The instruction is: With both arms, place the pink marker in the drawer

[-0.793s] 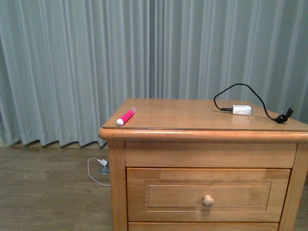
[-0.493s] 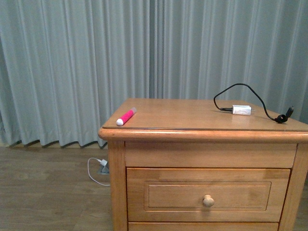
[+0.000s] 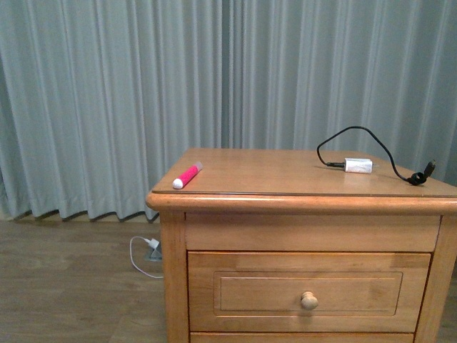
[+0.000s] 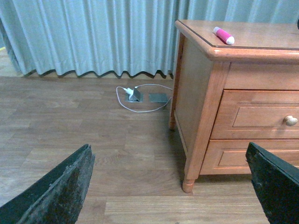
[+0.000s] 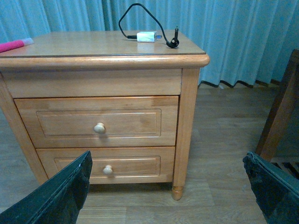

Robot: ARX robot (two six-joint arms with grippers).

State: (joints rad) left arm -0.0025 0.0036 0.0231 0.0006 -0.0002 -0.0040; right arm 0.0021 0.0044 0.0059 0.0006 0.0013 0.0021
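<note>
The pink marker (image 3: 187, 175) lies flat on top of the nightstand (image 3: 271, 171), near its front left corner. Its white cap points toward the front edge, and nothing touches it. Toward the right side of the same top sits a small white adapter (image 3: 358, 165). Its black cable (image 3: 355, 129) loops up and comes down close to the nightstand's right edge.

The drawer (image 3: 243, 291) is the upper one in the nightstand's front. It is fully shut, with its round knob (image 3: 309, 300) at the middle of the panel. A lower drawer (image 5: 131, 165) under it is shut too.

The left gripper (image 4: 168, 186) is well apart from the nightstand, out beyond its left front corner and low over the wood floor (image 4: 84, 121). Its jaws stand wide apart and hold nothing. The right gripper (image 5: 163, 191) faces the nightstand's front, also well back from it, with its jaws spread wide and empty.

A grey-blue curtain (image 3: 107, 93) hangs behind the nightstand. A white plug (image 3: 153, 244) with a cord lies on the floor by the nightstand's left side.
</note>
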